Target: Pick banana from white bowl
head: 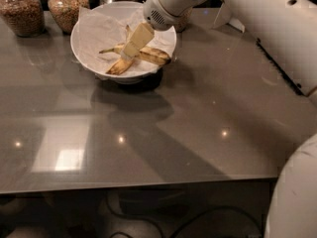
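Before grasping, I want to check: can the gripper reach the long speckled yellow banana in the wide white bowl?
Probably yes: the gripper is low over the white bowl, right at the banana, nothing between them.

The white arm (257,14) slants down-left, gripper (129,52) low at its tip.
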